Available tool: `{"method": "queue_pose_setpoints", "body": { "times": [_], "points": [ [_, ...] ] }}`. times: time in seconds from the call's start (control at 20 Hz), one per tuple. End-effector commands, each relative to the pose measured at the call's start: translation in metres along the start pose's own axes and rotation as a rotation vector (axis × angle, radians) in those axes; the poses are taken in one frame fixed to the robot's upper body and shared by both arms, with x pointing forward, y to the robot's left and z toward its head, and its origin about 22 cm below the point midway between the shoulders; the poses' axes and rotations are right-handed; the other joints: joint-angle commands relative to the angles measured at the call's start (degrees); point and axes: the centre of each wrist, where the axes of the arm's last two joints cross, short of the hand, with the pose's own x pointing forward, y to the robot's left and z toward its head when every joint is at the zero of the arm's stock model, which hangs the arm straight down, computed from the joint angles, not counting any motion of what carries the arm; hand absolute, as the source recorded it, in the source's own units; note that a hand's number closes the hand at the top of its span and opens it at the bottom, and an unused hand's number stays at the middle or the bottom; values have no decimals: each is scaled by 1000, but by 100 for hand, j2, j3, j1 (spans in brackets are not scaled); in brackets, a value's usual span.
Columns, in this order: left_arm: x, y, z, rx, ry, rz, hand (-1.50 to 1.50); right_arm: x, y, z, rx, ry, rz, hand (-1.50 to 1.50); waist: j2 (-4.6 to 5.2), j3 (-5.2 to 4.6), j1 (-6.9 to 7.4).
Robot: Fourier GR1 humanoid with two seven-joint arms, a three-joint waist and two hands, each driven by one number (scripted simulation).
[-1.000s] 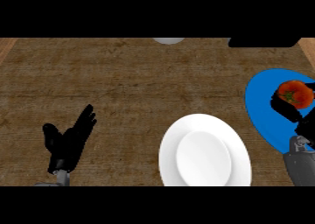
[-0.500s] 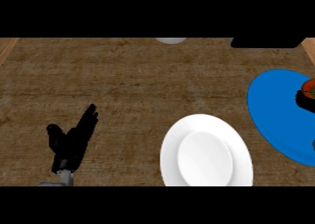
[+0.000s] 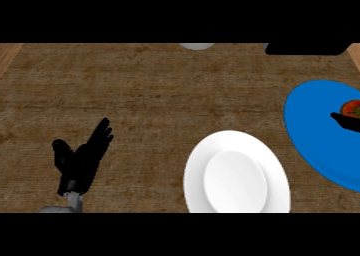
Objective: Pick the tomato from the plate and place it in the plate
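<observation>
We are doing pick step. Tomato lying on blue plate at 3 o'clock. Right hand showing just beside it; we cannot tell if grasping. Left hand resting released at 8 o'clock. Next move is calling for lifting tomato, carrying it over to white plate at 5 o'clock.

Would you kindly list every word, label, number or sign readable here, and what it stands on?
None: no text can be read. The blue plate, white plate, tomato and counter are plain, and the grey thing and black thing at the far edge show no marks.
</observation>
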Motion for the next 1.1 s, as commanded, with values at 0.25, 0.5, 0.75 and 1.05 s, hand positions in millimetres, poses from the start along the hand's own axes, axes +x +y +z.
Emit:
{"method": "queue_pose_setpoints", "body": {
  "times": [0.25,0.5,0.75,1.05],
  "points": [
    [-6,8,0,7,47,10,0,-16,-9,-16,-143,-75,-356,-150,28,-30,-47],
    [-9,4,-2,12,63,4,0,-46,-40,-22,-140,-55,-431,-150,-14,-49,-130],
    [-1,10,-1,41,62,7,0,-75,-71,0,1,-74,-554,-150,-50,-58,-247],
    [-12,20,18,56,81,1,0,-103,-94,45,155,-110,-505,-150,-51,-61,-221]
  ]
}}
